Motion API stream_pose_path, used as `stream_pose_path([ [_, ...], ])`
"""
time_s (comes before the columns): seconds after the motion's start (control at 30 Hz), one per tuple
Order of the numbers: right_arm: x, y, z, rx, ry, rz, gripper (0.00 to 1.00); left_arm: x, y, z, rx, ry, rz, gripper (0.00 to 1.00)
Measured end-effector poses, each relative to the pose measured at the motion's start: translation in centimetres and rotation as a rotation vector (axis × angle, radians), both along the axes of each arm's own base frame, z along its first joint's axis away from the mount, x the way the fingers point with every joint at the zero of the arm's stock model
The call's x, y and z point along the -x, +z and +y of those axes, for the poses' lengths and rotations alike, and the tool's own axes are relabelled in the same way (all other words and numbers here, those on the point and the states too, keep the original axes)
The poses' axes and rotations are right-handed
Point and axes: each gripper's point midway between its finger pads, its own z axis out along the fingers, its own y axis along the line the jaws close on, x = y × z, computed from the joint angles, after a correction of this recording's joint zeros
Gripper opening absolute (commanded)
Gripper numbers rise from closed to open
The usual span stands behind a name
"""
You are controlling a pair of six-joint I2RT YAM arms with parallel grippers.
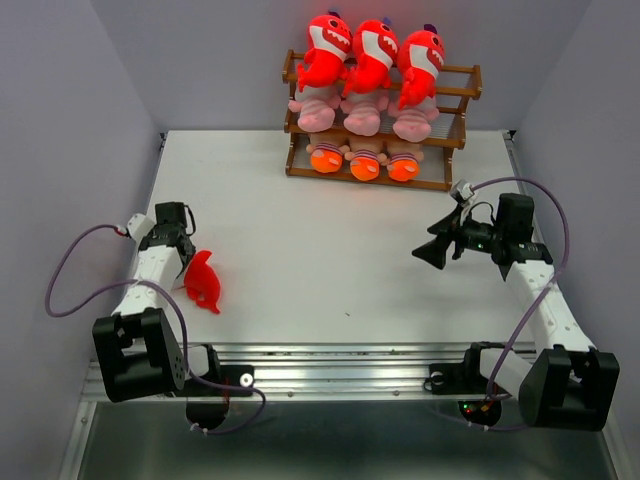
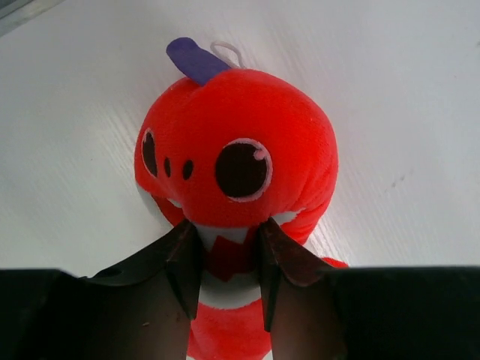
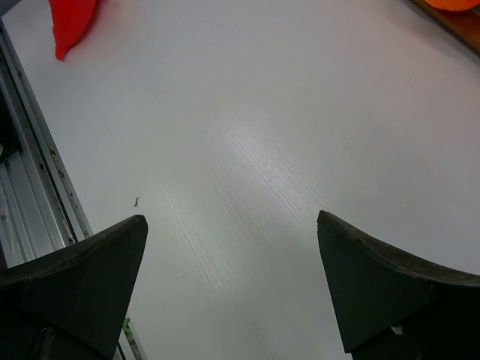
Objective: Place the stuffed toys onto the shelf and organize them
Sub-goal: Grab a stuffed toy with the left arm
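One red shark point(image 2: 236, 150) clamped in the low-bent left gripper point(image 2: 227, 244); right gripper point(image 3: 231, 221) hovers, splayed wide

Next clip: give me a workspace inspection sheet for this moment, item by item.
Surface: white table, one tiny dark speck near the front.
Job's things: shelf at the far edge holds three red sharks on top, three pink striped toys in the middle and three orange-footed dolls below; a fourth red shark lies on the table, near left.
Clutter: nothing seen.
Grippers: left gripper closed around the fourth red shark; right gripper open over bare table.
Cables: purple cables loop beside both arms, clear of the toys.
Surroundings: plain walls; metal rail at the near edge.
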Motion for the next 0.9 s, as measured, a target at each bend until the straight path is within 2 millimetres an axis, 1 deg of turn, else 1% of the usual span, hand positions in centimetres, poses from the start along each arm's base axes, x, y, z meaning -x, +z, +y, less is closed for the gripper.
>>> stream_pose_path([
  [0.07,0.0,0.0,0.0,0.001,0.001,-0.002,1.00,-0.5,0.1,-0.3,0.009,-0.038,-0.021,0.29],
  [0.1,0.0,0.0,0.0,0.002,0.001,-0.002,1.00,-0.7,0.2,-0.7,0.018,-0.083,-0.041,0.25],
  [0.13,0.0,0.0,0.0,0.003,0.002,-0.005,1.00,-1.0,0.3,-1.2,0.030,-0.119,-0.068,0.18],
  [0.17,0.0,0.0,0.0,0.004,0.002,-0.006,1.00,-1.2,0.7,-1.9,0.048,-0.175,-0.113,0.14],
  [0.2,0.0,0.0,0.0,0.005,0.003,-0.008,1.00,-1.5,1.2,-3.2,0.083,-0.248,-0.167,0.08],
  [0.23,0.0,0.0,0.0,0.006,0.003,-0.009,1.00,-1.6,1.7,-4.0,0.101,-0.292,-0.207,0.06],
  [0.27,0.0,0.1,0.0,0.007,0.005,-0.013,1.00,-1.7,2.4,-5.3,0.130,-0.355,-0.260,0.06],
  [0.3,0.1,0.1,0.0,0.009,0.006,-0.017,1.00,-1.8,3.4,-6.7,0.155,-0.415,-0.315,0.06],
  [0.33,0.1,0.1,0.0,0.010,0.007,-0.020,1.00,-1.9,4.1,-7.4,0.168,-0.450,-0.344,0.03],
  [0.37,0.2,0.2,0.0,0.011,0.012,-0.025,1.00,-2.3,5.1,-8.8,0.191,-0.504,-0.393,0.02],
  [0.43,0.5,0.1,0.1,0.011,0.031,-0.030,1.00,-2.9,6.5,-11.7,0.249,-0.601,-0.467,0.01],
  [0.47,0.7,0.1,0.2,0.009,0.041,-0.032,1.00,-2.9,6.6,-13.8,0.291,-0.661,-0.488,0.01],
  [0.5,0.9,0.1,0.3,0.005,0.054,-0.032,1.00,-2.8,6.6,-15.4,0.326,-0.697,-0.497,0.01],
  [0.53,1.1,0.1,0.5,0.001,0.065,-0.030,1.00,-2.4,6.5,-17.7,0.382,-0.749,-0.509,0.01],
  [0.63,1.8,0.2,1.1,0.000,0.109,-0.007,1.00,-0.1,6.3,-24.6,0.533,-0.887,-0.504,0.01],
  [0.73,2.2,0.6,2.4,0.024,0.182,0.014,1.00,1.8,7.3,-30.0,0.642,-0.984,-0.518,0.01],
  [0.77,2.5,0.8,3.3,0.040,0.219,0.026,1.00,2.3,7.3,-31.1,0.663,-1.007,-0.515,0.00],
  [0.8,2.7,1.0,3.8,0.050,0.237,0.039,1.00,2.8,7.3,-32.7,0.684,-1.020,-0.509,0.00],
  [0.9,3.2,1.8,5.6,0.081,0.285,0.072,1.00,2.8,7.3,-36.5,0.707,-1.042,-0.495,0.00],
])
